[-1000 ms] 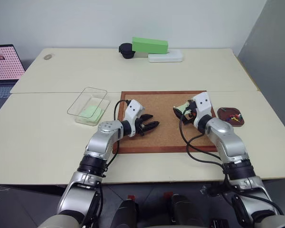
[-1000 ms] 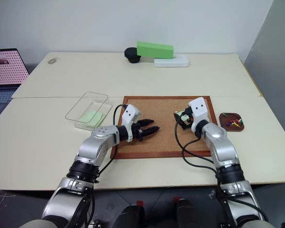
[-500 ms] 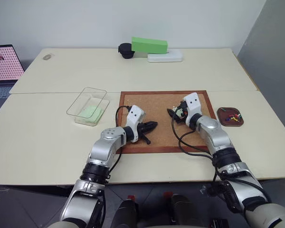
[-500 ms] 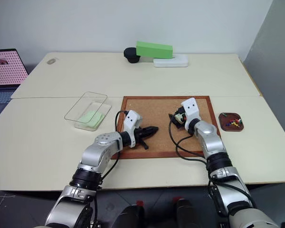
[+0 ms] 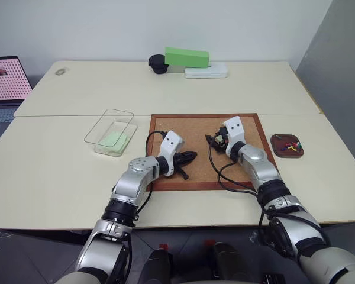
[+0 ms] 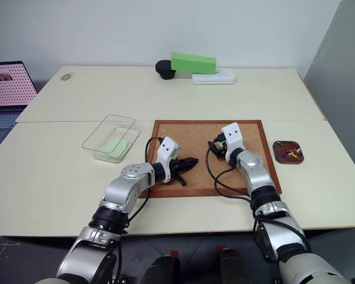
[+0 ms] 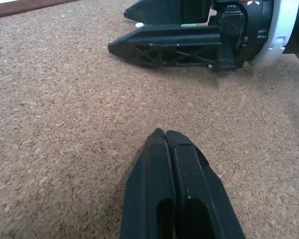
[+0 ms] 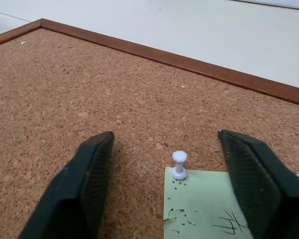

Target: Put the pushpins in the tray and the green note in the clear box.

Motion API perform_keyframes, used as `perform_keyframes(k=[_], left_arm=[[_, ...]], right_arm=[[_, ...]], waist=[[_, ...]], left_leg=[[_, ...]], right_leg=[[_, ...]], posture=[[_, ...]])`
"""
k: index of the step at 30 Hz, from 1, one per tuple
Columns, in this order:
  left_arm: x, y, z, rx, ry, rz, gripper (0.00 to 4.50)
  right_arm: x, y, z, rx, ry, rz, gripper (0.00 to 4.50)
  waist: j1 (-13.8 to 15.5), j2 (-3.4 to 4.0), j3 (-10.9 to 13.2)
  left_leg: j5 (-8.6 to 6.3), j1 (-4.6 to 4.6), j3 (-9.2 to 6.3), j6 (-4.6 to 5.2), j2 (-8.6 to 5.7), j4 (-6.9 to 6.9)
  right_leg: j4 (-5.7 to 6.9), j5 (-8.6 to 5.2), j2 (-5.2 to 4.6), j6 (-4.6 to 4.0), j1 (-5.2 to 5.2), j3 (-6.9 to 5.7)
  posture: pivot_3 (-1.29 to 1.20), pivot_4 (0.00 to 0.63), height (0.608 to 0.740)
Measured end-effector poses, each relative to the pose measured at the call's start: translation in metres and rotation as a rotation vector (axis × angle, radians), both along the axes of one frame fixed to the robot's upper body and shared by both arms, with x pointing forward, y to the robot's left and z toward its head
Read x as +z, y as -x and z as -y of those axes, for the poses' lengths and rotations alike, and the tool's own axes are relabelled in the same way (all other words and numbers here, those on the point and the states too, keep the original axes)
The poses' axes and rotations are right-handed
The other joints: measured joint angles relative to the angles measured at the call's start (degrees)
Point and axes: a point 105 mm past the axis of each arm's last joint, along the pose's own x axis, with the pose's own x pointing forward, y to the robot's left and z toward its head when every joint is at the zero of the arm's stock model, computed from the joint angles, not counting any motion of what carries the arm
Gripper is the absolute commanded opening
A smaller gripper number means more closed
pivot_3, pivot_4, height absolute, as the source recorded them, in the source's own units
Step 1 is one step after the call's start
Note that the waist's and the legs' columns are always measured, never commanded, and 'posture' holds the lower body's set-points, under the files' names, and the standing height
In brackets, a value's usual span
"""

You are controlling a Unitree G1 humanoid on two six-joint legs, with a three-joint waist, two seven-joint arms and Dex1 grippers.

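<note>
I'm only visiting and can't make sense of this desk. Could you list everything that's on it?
Cork board: one, brown with a red-brown frame, middle of the table.
Green note: one, pale green, on the board, pinned by a white pushpin.
Clear box: one, transparent, left of the board, with a pale green slip inside.
Tray: one, dark red-brown, right of the board, with coloured pushpins inside.
Green block: one, bright green, far edge.
Laptop: one, far left.
Left gripper: black, shut, over the board.
Right gripper: black, open around the white pushpin.
</note>
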Motion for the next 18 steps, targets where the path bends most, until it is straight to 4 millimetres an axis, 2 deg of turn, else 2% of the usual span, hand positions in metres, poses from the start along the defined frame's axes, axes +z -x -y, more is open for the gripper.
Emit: perform_keyframes(k=[14,15,18], left_arm=[[0.0005,0.001,-0.0006,-0.008,-0.008,-0.003,0.0],[0.0005,0.0012,-0.0007,-0.01,-0.009,-0.003,0.0],[0.0005,0.0015,-0.0017,-0.013,-0.011,-0.003,0.0]], right_arm=[[0.0007,-0.0014,-0.0005,-0.003,-0.013,0.011,0.2],[0.0008,-0.0015,-0.0002,-0.004,-0.013,0.012,0.06],[0.0013,-0.0013,-0.0007,0.0,-0.006,0.019,0.06]], waist=[[-0.17,0.0,0.0],[-0.19,0.0,0.0],[-0.35,0.0,0.0]], left_leg=[[0.0,0.0,0.0,0.0,0.01,-0.01],[0.0,0.0,0.0,0.0,0.0,-0.01],[0.0,0.0,-0.01,0.0,0.01,-0.02]], right_leg=[[0.0,0.0,0.0,0.0,0.0,0.0],[0.0,0.0,0.0,0.0,0.0,0.0],[0.0,0.0,0.01,0.0,0.0,-0.01]], posture=[[0.0,0.15,0.74],[0.0,0.15,0.74],[0.0,0.15,0.74]])
